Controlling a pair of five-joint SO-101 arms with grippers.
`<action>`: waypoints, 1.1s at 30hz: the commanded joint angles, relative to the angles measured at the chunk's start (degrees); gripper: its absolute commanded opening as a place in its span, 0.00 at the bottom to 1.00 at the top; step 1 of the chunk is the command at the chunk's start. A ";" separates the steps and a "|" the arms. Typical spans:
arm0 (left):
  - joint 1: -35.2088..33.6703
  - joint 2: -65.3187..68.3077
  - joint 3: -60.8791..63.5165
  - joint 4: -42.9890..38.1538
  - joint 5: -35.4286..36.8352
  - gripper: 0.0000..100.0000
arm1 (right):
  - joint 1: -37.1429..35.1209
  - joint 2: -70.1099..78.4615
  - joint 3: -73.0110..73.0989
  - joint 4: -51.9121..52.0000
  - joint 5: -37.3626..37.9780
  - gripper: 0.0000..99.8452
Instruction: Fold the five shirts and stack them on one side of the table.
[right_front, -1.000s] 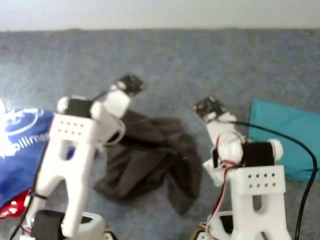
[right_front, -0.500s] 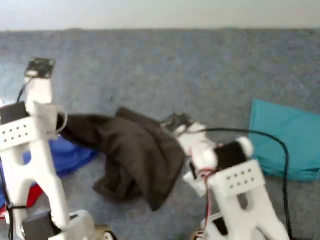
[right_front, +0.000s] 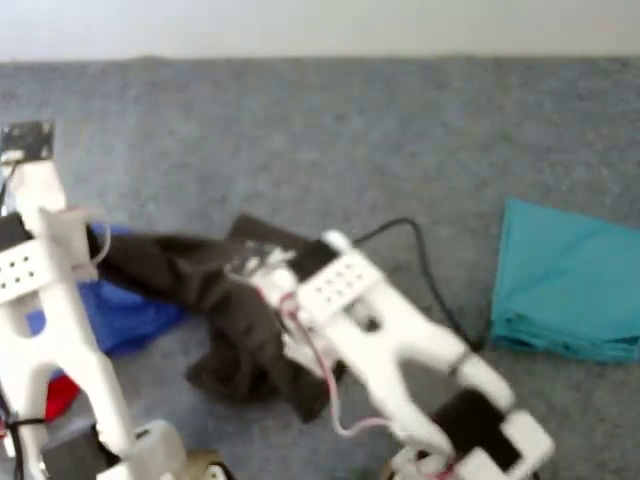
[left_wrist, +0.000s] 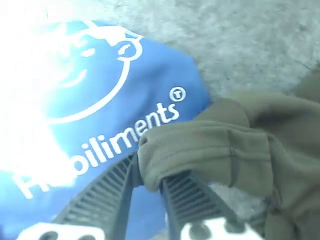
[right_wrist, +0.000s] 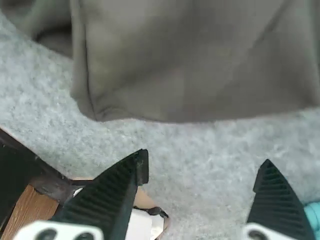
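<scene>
Contents of grey tabletop (right_front: 350, 130): 3 shirts and 1 red cloth, with 2 white arms. Item 1, dark shirt (right_front: 235, 310), olive-brown, crumpled and unfolded, lies near the middle front of the tabletop; 1 end stretches toward the left arm (right_front: 55, 270) and overlaps the blue shirt. Item 2, blue shirt (right_front: 135, 318), white print, lies at the left side, partly under the dark shirt. Item 3, teal shirt (right_front: 570, 280), folded into a neat rectangle, lies at the right side, well apart from the others. Item 4, red cloth (right_front: 55, 395), shows at the left front edge, just beside the blue shirt. Left gripper (left_wrist: 149, 172): fingers clenched on a fold of the dark shirt, above the blue shirt's print. Right gripper (right_wrist: 205, 162): fingers spread wide, grasping nothing, over bare tabletop just beside a hem of the dark shirt. Right arm (right_front: 345, 295) leans across the dark shirt; black cable (right_front: 425, 265) trails from it over the tabletop.
</scene>
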 joint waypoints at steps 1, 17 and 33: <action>-2.29 -2.02 -2.15 -0.88 0.53 0.01 | -0.40 5.76 -5.36 -1.54 -0.62 0.34; -5.45 -2.46 -2.51 0.53 0.09 0.01 | -1.54 18.07 -22.51 11.56 2.81 0.28; -5.63 -2.11 -2.24 -0.97 0.09 0.01 | -18.07 11.56 -9.23 3.74 -4.92 0.30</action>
